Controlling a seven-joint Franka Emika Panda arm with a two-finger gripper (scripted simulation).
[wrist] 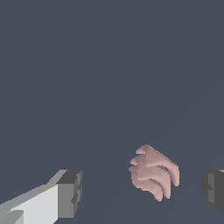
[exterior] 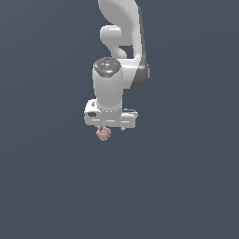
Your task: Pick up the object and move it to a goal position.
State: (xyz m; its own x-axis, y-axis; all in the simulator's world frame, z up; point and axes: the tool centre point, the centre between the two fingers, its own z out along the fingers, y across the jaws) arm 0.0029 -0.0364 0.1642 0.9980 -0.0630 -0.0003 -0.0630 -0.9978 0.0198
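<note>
Straddling the pink ridged object [wrist: 154, 173], fingers [wrist: 70, 194] stood wide, untouching. Object sat on the bench [exterior: 46, 186], nearer one finger. Risk: off-centre closing could nudge it aside.

In the exterior view the white gripper [exterior: 111, 127] body covers the top of the pinkish object [exterior: 103, 134] and nearly all of both fingers, so contact between them and the object cannot be judged there. The arm [exterior: 122, 28] above the gripper is cut off by the picture's upper edge. In the wrist view one finger [wrist: 213, 187] beside the object [wrist: 154, 172] is cropped at the frame's side, and the other finger [wrist: 70, 194] is cut at the frame's edge.
</note>
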